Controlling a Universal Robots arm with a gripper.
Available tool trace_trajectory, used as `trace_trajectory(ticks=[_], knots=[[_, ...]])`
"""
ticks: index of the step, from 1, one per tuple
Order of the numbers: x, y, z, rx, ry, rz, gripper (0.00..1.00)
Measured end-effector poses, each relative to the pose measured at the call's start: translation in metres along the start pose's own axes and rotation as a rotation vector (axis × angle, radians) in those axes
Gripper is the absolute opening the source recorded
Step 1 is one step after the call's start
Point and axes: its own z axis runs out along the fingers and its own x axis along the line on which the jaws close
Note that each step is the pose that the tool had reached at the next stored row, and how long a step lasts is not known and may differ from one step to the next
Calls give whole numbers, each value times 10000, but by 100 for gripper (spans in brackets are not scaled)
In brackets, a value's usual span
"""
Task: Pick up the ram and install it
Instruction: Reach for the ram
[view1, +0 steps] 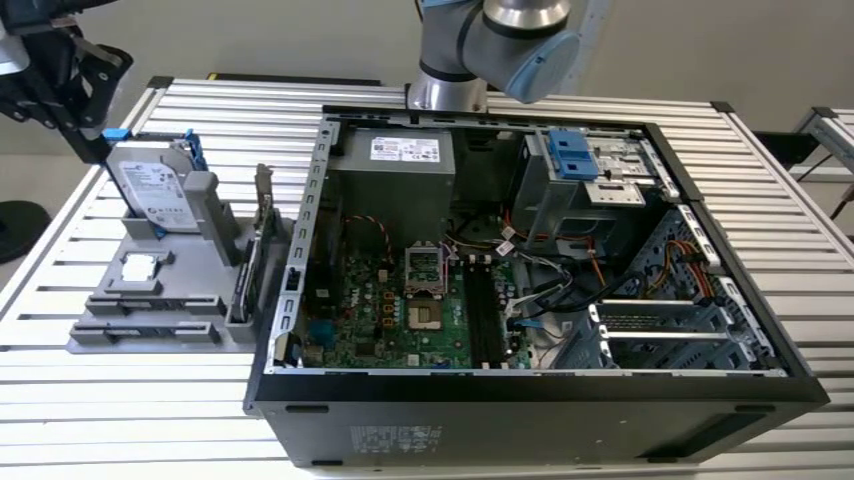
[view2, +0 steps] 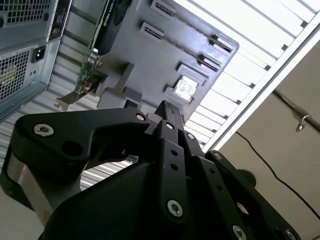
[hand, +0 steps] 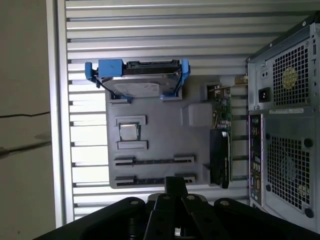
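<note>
end effector near one tray, two slots

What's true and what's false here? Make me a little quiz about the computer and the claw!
1. The case is open, so you can see inside. True.
2. The drive lies inside the case. False: it stands on the grey tray beside the case.
3. The drive has blue rails. True.
4. The claw is down inside the case. False: it is outside the case, over on the tray's side.
5. A card stands upright on the tray. True.
6. The table is smooth. False: it is made of ridged slats.
</note>
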Motion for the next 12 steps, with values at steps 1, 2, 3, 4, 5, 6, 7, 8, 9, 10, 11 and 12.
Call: trace_trajectory(ticks=[1,2,3,4,5,6,7,8,9,10,11,12], knots=[[2,-5,0,-1,-1,0,0],[4,-9,-1,0,0,0,0],[7,-14,-1,0,0,0,0],[9,-18,-1,-1,-1,0,0],[12,-22,-1,-1,0,0,0],[15,-27,-1,-1,0,0,0],[17,-31,-2,0,0,0,0],[19,-36,-2,0,0,-1,0],[21,-42,-3,0,0,-1,0],[22,-49,-3,0,0,-1,0],[24,-57,-4,0,0,0,0],[24,-66,-4,-1,0,-1,0]])
